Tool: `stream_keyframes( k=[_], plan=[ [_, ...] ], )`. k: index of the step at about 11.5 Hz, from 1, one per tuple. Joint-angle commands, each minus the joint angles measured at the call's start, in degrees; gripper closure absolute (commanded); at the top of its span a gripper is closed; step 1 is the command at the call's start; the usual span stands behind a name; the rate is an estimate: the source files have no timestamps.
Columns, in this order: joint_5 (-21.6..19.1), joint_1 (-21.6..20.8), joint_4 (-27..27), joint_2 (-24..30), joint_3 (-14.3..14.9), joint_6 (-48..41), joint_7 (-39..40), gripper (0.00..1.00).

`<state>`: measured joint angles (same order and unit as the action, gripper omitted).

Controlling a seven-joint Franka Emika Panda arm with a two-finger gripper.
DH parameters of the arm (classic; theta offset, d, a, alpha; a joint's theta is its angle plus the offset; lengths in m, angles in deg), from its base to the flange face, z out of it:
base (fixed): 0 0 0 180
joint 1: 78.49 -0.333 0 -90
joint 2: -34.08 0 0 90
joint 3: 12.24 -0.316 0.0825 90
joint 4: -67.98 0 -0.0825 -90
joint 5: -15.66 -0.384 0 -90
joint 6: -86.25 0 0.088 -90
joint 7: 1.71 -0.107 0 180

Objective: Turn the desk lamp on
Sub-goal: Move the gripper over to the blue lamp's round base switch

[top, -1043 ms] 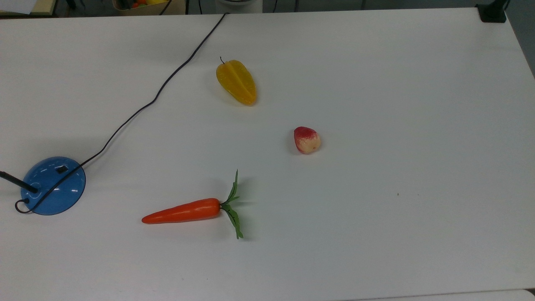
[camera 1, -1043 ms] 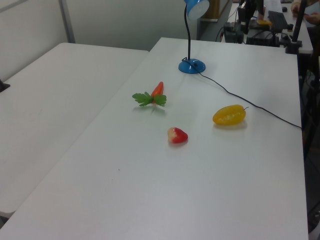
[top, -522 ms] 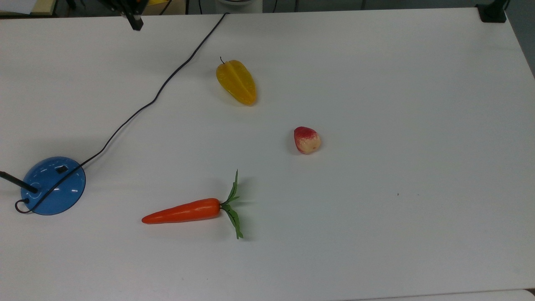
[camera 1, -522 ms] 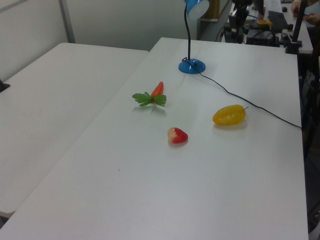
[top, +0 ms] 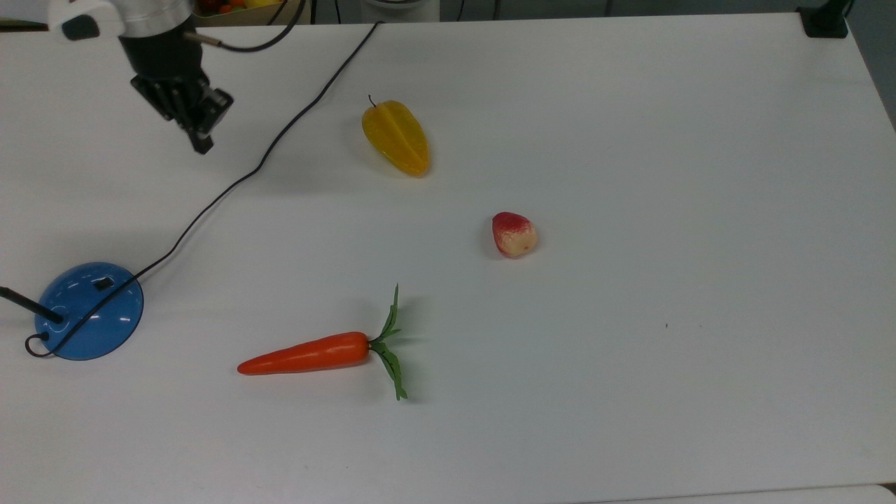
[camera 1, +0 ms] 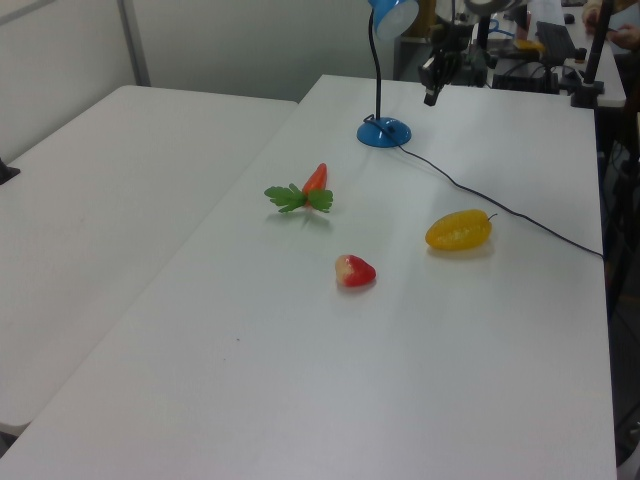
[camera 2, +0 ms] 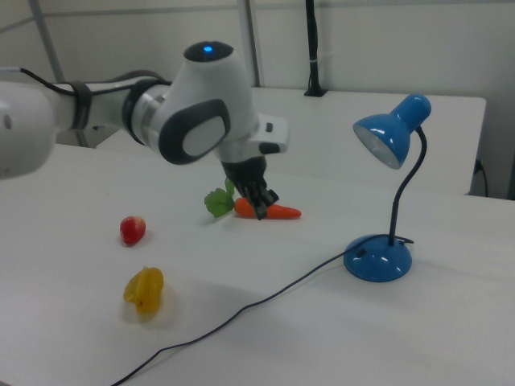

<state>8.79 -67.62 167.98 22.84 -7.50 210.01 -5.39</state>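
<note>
Hovering above a white table (top: 630,140), the robot arm's black gripper (top: 201,143) hangs near the top view's upper left, its fingers looking pressed close together and holding nothing. It is well apart from the desk lamp's blue dome base (top: 89,311), which sits at the top view's lower left edge. A small black switch (top: 103,283) shows on top of the base, and a thin black stem (camera 2: 405,193) rises from it to a blue shade (camera 2: 389,133) in the right view. The lamp's black cord (top: 266,157) runs from the base across the table to its far edge, passing just beside the gripper. A toy carrot (top: 308,354) with green leaves lies near the base, on the top view's lower middle. A yellow starfruit (top: 396,137) lies beyond the cord, and a small red and cream fruit (top: 514,234) sits between the carrot and the starfruit, toward the top view's right
</note>
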Motion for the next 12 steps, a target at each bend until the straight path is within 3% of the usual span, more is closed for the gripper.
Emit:
stream_keyframes(
  k=[1,4,8,12],
  plan=[
    [0.8,1.9,0.1,-3.4,0.4,8.7,-2.2,1.0],
    [2.9,4.4,-2.5,-10.3,0.4,19.9,-7.7,1.0],
    [5.7,7.4,-9.6,-18.6,0.4,25.9,-10.6,1.0],
    [5.6,7.4,-9.7,-22.7,0.2,36.5,-10.6,1.0]
  ],
)
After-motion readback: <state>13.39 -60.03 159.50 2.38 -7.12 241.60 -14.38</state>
